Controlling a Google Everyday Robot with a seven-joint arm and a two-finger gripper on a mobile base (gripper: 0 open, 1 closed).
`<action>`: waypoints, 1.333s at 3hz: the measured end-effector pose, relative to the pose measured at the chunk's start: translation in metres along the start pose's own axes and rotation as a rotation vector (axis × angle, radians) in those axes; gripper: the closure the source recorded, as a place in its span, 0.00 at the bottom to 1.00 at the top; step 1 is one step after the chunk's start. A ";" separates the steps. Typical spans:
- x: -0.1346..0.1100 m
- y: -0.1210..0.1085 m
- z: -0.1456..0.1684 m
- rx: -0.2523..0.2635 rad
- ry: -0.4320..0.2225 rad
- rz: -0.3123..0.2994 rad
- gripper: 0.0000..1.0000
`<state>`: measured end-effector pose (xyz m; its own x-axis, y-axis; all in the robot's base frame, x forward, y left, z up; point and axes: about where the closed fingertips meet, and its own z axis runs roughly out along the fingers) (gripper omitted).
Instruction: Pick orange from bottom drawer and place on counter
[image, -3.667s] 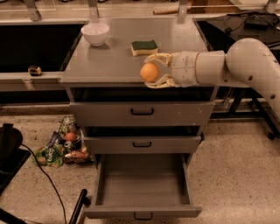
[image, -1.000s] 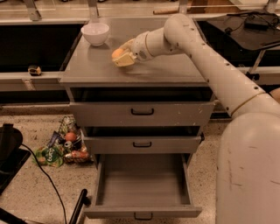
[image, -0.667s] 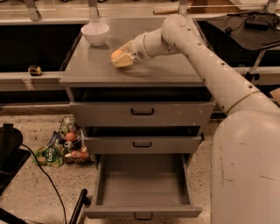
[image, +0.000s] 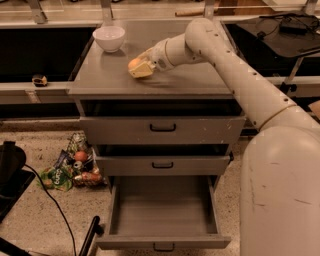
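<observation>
The orange (image: 133, 63) is between the fingers of my gripper (image: 139, 68), low over the middle of the grey counter (image: 105, 77), at or just above its surface. The gripper is shut on the orange, and the arm reaches in from the right across the counter. The bottom drawer (image: 162, 210) is pulled open below, and its inside shows nothing. The two shallower drawers above it stand slightly ajar.
A white bowl (image: 109, 37) stands at the counter's back left, close to the gripper. Colourful packets (image: 75, 167) lie on the floor left of the cabinet. A black cable (image: 50, 200) and dark gear lie at the lower left.
Since the earliest frame the arm has carried the orange from the counter's front edge to near its middle and lowered it. Over the last second it has barely moved.
</observation>
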<state>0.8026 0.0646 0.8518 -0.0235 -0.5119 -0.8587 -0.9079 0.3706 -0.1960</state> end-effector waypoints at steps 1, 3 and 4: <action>0.001 -0.002 -0.002 0.015 -0.014 -0.004 0.11; -0.011 -0.006 -0.029 0.090 -0.022 -0.037 0.00; -0.023 -0.012 -0.072 0.200 -0.019 -0.080 0.00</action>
